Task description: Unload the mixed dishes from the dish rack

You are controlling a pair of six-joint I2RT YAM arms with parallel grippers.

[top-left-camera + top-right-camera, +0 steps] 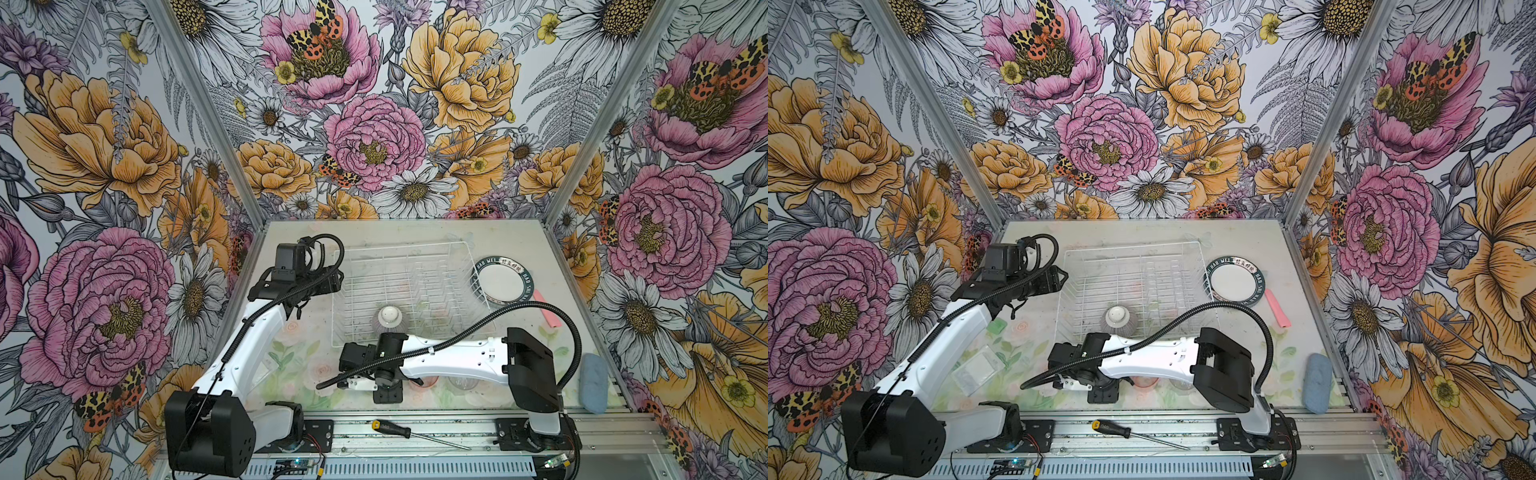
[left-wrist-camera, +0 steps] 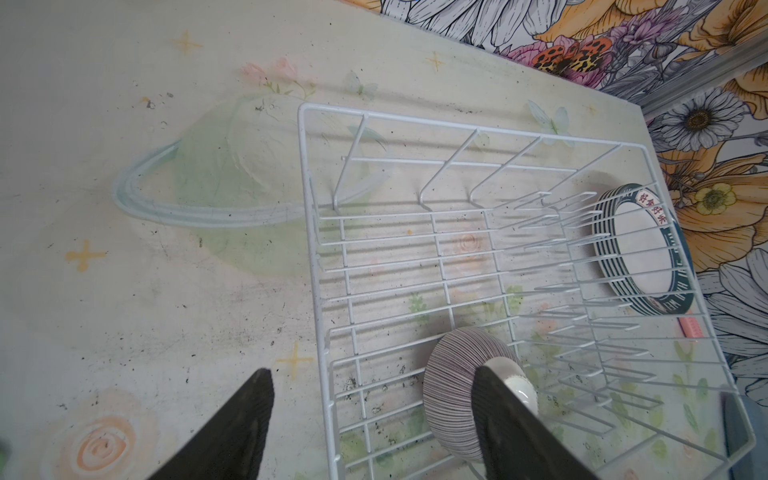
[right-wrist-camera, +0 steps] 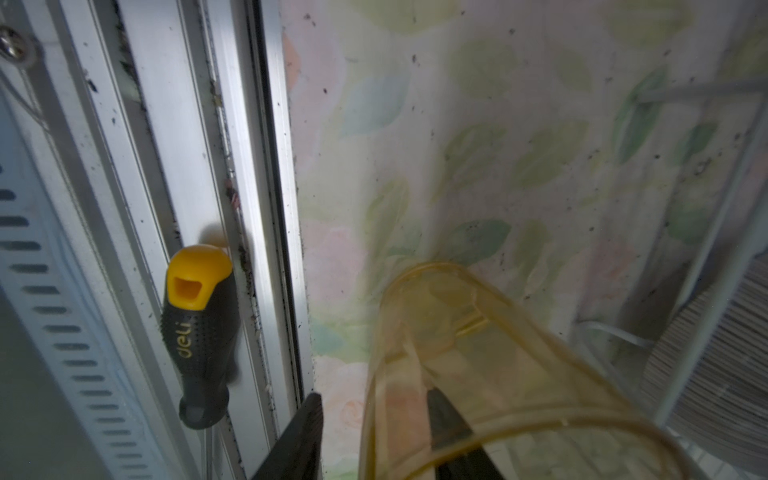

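The white wire dish rack (image 1: 415,253) (image 2: 316,257) stands at the back middle. One ribbed greyish-purple bowl (image 1: 390,319) (image 2: 453,395) lies upside down inside it near the front left. A stack of white plates with green rims (image 1: 503,279) (image 2: 642,249) sits on the table beside the rack's right end. My left gripper (image 2: 374,378) hovers open over the rack's left edge, holding nothing. My right gripper (image 3: 374,397) is open in front of the rack. One finger is inside a yellow tumbler (image 3: 478,374), the other outside, apart from its wall. Pink (image 1: 428,380) and clear (image 1: 463,382) tumblers show under the right arm.
A screwdriver (image 1: 390,428) (image 3: 199,332) lies on the metal rail at the table's front edge. A blue sponge (image 1: 593,382) sits at the front right and a pink strip (image 1: 546,309) beside the plates. A clear box (image 1: 978,370) lies under the left arm.
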